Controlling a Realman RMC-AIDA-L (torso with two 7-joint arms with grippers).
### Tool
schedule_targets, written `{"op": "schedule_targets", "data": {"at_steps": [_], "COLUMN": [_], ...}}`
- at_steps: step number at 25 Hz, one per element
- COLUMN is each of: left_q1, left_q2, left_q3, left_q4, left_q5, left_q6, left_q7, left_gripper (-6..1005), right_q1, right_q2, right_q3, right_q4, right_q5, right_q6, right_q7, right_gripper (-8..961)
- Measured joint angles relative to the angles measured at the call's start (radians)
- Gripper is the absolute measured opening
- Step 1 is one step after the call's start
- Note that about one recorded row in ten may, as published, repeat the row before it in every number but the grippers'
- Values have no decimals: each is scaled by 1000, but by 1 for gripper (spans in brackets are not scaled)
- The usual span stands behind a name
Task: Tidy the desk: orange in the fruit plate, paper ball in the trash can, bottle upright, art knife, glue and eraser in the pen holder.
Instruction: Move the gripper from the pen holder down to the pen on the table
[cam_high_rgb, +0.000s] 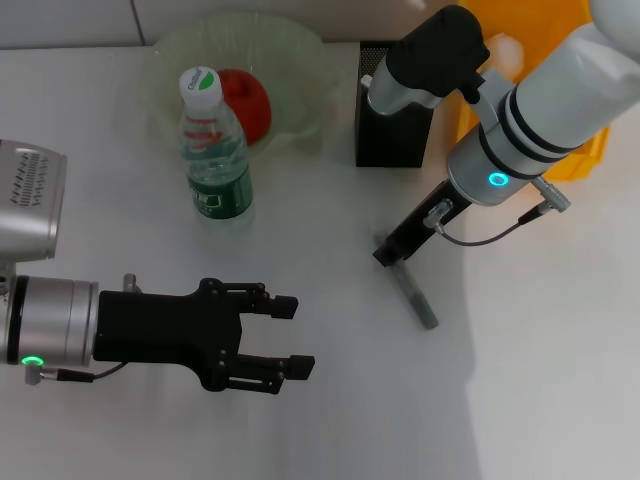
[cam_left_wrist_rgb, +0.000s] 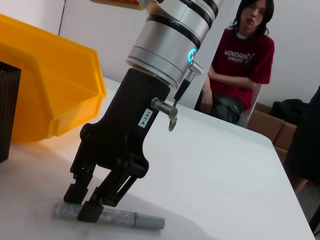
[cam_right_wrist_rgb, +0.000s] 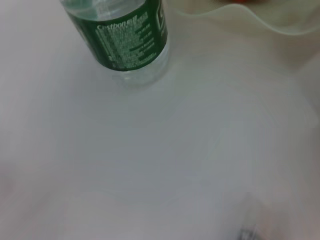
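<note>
The bottle (cam_high_rgb: 213, 145) stands upright on the desk (cam_high_rgb: 330, 420), next to the fruit plate (cam_high_rgb: 300, 50), which holds the orange (cam_high_rgb: 248, 100). The bottle (cam_right_wrist_rgb: 130, 40) and the plate's rim (cam_right_wrist_rgb: 250, 20) also show in the right wrist view. A slim grey stick (cam_high_rgb: 418, 298) lies on the desk in front of the pen holder (cam_high_rgb: 385, 135). My right gripper (cam_high_rgb: 388, 252) is down at its far end, and in the left wrist view its fingers (cam_left_wrist_rgb: 91, 211) close on the stick (cam_left_wrist_rgb: 117, 218). My left gripper (cam_high_rgb: 292, 340) is open and empty, low near the front. No eraser shows.
The trash can (cam_high_rgb: 560, 40) stands at the back right, behind my right arm, with a pale lump (cam_high_rgb: 505, 48) inside. It also shows in the left wrist view (cam_left_wrist_rgb: 50, 95). A person in a red shirt (cam_left_wrist_rgb: 240, 65) sits beyond the desk's right edge.
</note>
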Motion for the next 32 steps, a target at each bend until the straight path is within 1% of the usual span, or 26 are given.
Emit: {"op": "schedule_targets", "data": {"at_steps": [2,7,12,18,21,24,29,30,32], "left_q1": [-1,-5,-6,-7,-6,-4,-3,-3,-6], "left_q2": [0,0,-1,-2,-5,-6,-6,-6,-6], "left_q3": [0,0,0,0,0,0,0,0,0], "left_q4": [0,0,0,0,0,0,0,0,0], "left_q5": [0,0,0,0,0,0,0,0,0], "left_q6": [0,-1,-7,-10,-11,-11,-11,-11,-11], "left_q7": [0,0,0,0,0,0,0,0,0], "left_gripper": [774,774,774,774,774,775,775,775,775], "right_q1": [0,1,-3,-20,-36,-68,-155,-158,-154], "right_q2": [0,0,0,-2,-3,-5,-9,-11,-12], "right_q3": [-1,-2,-2,-1,5,14,88,92,91], "right_q4": [1,5,-2,-37,-64,-131,-318,-338,-336], "right_q5": [0,0,0,0,-4,-5,-2,-7,-10], "right_q6": [1,10,8,-3,-11,-38,-106,-125,-135], "right_q7": [0,1,1,1,1,1,-3,-7,-11], "right_gripper": [406,269,223,131,129,127,123,124,127]}}
